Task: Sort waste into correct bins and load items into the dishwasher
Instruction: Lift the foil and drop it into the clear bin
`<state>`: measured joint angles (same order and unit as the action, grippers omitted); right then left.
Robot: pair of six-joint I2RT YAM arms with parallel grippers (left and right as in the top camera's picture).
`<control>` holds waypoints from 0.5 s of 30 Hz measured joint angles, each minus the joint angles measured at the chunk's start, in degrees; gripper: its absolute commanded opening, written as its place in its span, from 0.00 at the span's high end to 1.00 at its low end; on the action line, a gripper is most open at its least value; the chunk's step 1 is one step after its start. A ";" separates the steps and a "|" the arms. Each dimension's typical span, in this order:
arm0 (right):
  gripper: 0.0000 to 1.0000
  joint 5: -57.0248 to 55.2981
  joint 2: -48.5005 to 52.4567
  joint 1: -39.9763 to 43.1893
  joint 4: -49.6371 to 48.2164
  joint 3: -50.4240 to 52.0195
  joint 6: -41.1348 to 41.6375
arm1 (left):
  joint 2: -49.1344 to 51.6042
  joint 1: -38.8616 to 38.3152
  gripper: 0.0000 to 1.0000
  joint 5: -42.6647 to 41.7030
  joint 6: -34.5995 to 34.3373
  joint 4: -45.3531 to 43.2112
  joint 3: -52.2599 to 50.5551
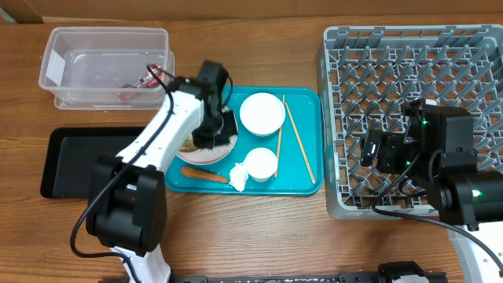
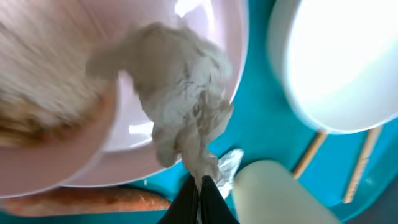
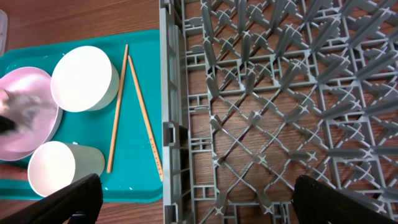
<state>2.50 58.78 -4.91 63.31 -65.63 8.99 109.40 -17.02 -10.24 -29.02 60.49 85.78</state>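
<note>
My left gripper [image 2: 200, 186] is shut on a white tissue wad [image 2: 180, 93] that hangs over the pale pink plate [image 2: 93, 155]. Overhead, this gripper [image 1: 216, 130] is above the plate [image 1: 208, 153] on the teal tray. Beige food scraps [image 2: 25, 124] lie in a pink bowl on the plate. The orange carrot [image 1: 204, 174], another tissue wad [image 1: 238, 177], a white cup [image 1: 261, 163], a white bowl [image 1: 262, 114] and the chopsticks [image 1: 299, 141] lie on the tray. My right gripper [image 3: 199, 199] is open and empty over the grey dish rack [image 3: 280, 93].
The clear tub [image 1: 106, 47] at the back left holds a red wrapper [image 1: 145, 79]. The black tray [image 1: 71, 161] lies in front of it. The teal tray [image 1: 302, 185] sits between the bins and the rack [image 1: 409, 110].
</note>
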 measured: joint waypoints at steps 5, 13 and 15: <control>0.00 0.02 0.00 0.00 0.20 0.00 -0.02 | -0.59 4.42 0.96 4.70 3.17 2.29 10.80; 0.00 0.02 0.00 0.00 0.22 0.00 -0.04 | -2.25 15.17 0.96 11.52 4.74 -5.27 16.74; 0.00 0.04 0.00 0.00 0.26 0.00 -0.04 | -2.23 17.68 0.95 12.31 5.03 -7.69 16.74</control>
<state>2.55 58.78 -4.91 63.57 -65.63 8.95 107.18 0.67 2.07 -23.99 52.80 102.52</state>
